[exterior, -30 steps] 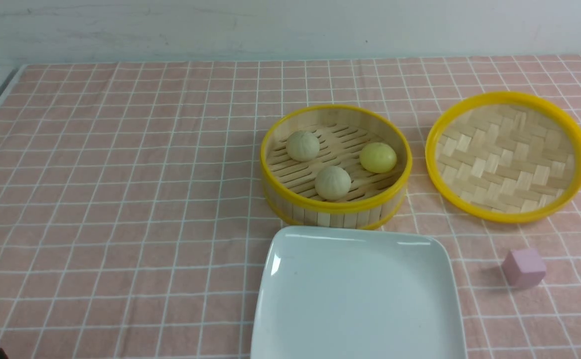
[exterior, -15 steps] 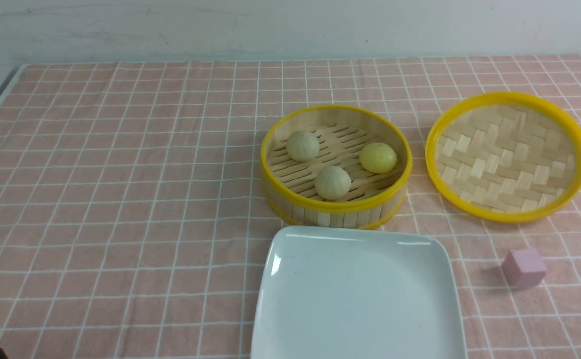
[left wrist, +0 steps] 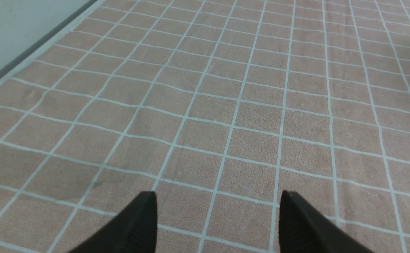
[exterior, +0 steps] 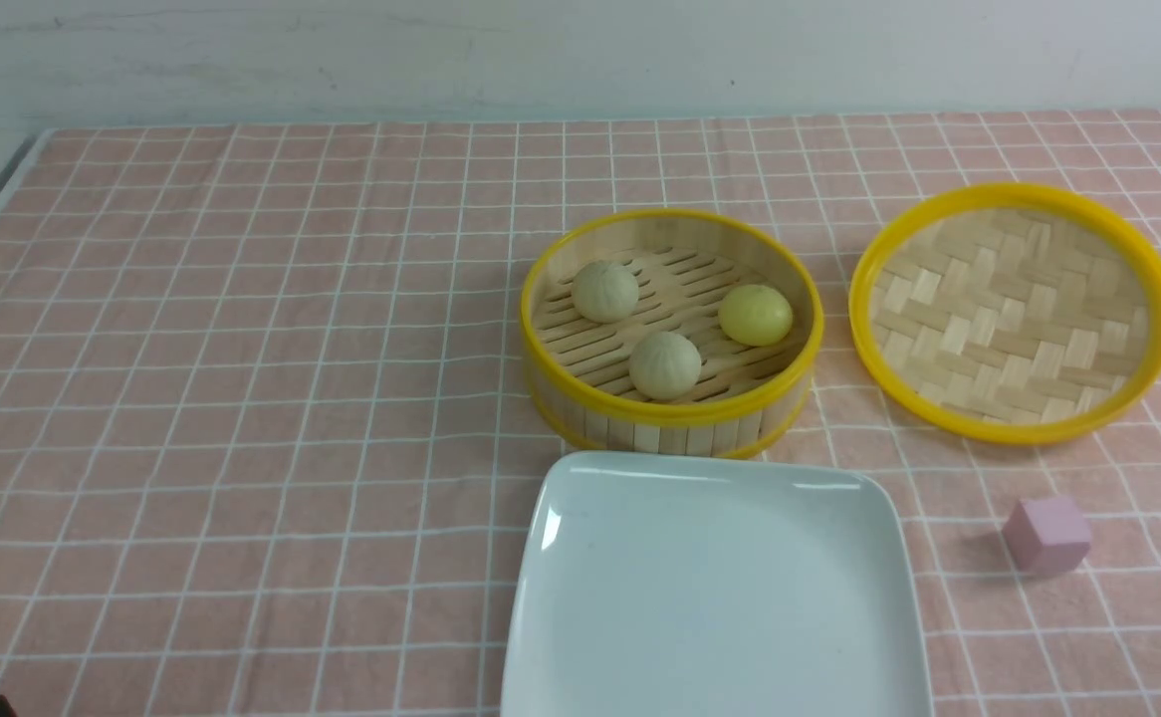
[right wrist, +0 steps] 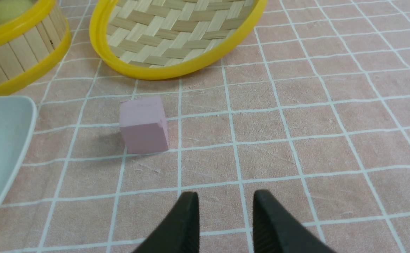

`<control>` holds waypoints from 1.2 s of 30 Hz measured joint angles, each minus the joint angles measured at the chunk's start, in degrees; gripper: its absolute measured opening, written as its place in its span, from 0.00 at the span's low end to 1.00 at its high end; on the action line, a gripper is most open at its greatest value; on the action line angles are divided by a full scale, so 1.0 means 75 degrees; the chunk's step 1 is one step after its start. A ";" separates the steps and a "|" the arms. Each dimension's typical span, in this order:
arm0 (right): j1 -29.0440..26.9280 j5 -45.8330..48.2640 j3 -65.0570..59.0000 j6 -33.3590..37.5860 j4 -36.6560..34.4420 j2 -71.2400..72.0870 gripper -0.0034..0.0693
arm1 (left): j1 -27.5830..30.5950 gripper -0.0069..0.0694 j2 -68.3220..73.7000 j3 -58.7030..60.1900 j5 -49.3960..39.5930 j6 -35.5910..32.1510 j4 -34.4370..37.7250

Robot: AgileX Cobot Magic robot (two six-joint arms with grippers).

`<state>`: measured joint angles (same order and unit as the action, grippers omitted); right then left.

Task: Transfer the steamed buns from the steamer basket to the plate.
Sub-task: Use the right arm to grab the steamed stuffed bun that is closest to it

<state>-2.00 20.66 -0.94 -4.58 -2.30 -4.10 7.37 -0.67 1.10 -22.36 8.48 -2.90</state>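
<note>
Fingers [left wrist: 138,225] parted, left gripper [left wrist: 217,194] and right gripper [right wrist: 226,193] — buns [exterior: 665,364] in basket [exterior: 675,416].

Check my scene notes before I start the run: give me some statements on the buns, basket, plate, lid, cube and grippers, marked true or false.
1. All three steamed buns lie in the steamer basket. True.
2. One bun already lies on the plate. False: no bun is on it.
3. The lid lies on the cloth to the right of the basket. True.
4. The pink cube sits inside the lid. False: it stands on the cloth, apart from the lid, right of the plate.
5. The left gripper is shut on a bun. False: it is open over the cloth.
6. The right gripper is open, holding nothing. True.
</note>
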 joint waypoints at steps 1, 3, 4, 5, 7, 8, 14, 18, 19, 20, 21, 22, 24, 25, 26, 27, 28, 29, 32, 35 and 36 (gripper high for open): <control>0.0000 0.0000 0.0000 0.0000 0.0000 0.0000 0.38 | 0.0000 0.71 0.0000 0.0000 0.0000 0.0000 0.0000; 0.0000 0.0000 0.0000 0.0000 0.0000 0.0000 0.38 | 0.0000 0.71 0.0000 0.0000 0.0000 0.0000 0.0000; 0.0000 0.0000 0.0000 0.0000 0.0000 0.0000 0.38 | 0.0000 0.71 0.0000 0.0000 0.0000 0.0000 0.0000; 0.0000 0.0000 0.0000 0.0000 0.0000 0.0000 0.38 | 0.0000 0.71 0.0000 0.0000 0.0000 0.0000 0.0000; 0.0000 0.0000 0.0000 0.0000 0.0000 0.0000 0.38 | 0.0000 0.71 0.0000 0.0000 0.0000 0.0000 0.0000; 0.0000 0.0000 0.0000 0.0000 0.0000 0.0000 0.38 | 0.0000 0.71 0.0000 0.0000 0.0000 0.0000 0.0000; 0.0000 0.0000 0.0000 0.0000 0.0022 0.0000 0.38 | 0.0000 0.71 0.0000 0.0000 0.0000 0.0000 0.0000; 0.0000 -0.0167 -0.0015 0.0000 0.0143 0.0000 0.38 | 0.0000 0.71 0.0000 0.0000 0.0000 0.0000 0.0000; 0.0000 -0.0185 -0.0015 0.0000 0.0143 0.0000 0.38 | 0.0000 0.71 0.0000 0.0000 0.0000 0.0000 0.0000; 0.0000 -0.0278 0.0011 0.0000 0.0181 0.0000 0.38 | 0.0000 0.71 0.0000 0.0000 0.0000 0.0000 0.0000; 0.0000 -0.0288 0.0105 0.0000 0.0213 0.0000 0.38 | 0.0000 0.71 0.0000 0.0000 0.0000 0.0000 0.0000; 0.0000 -0.0288 0.0132 0.0000 0.0220 0.0000 0.38 | 0.0000 0.71 0.0000 0.0000 0.0000 0.0000 0.0000; 0.0000 -0.0224 0.0670 0.0000 0.0257 0.0000 0.38 | 0.0000 0.71 0.0000 0.0000 0.0000 0.0000 0.0000; 0.0000 -0.0125 0.1007 0.0000 0.0307 0.0000 0.38 | 0.0000 0.71 0.0000 0.0000 0.0000 0.0000 0.0000; 0.0000 -0.0125 0.1007 0.0000 0.0307 0.0000 0.38 | 0.0000 0.71 0.0000 0.0000 0.0000 0.0000 0.0000; 0.0000 0.0069 0.1444 0.0000 0.0307 0.0000 0.38 | 0.0000 0.71 0.0000 0.0000 0.0000 0.0000 0.0000; 0.0000 0.0249 0.1776 0.0000 0.0307 0.0000 0.38 | 0.0000 0.71 0.0000 0.0000 0.0000 0.0000 0.0000; 0.0000 0.0461 0.2127 0.0000 0.0307 0.0000 0.38 | 0.0000 0.71 0.0000 0.0000 0.0000 0.0000 0.0000; 0.0000 0.1295 0.3378 0.0000 0.0307 0.0000 0.38 | 0.0000 0.71 0.0000 0.0000 0.0000 0.0000 0.0000; 0.0000 0.1837 0.4120 0.0000 0.0260 0.0000 0.38 | 0.0000 0.71 0.0000 0.0000 0.0000 0.0000 0.0000; 0.0000 0.2048 0.4405 0.0000 0.0244 0.0000 0.38 | 0.0000 0.71 0.0000 0.0000 0.0000 0.0000 0.0000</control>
<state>-2.00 36.02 32.09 -4.58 -0.47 -4.10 7.37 -0.67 1.10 -22.36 8.48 -2.90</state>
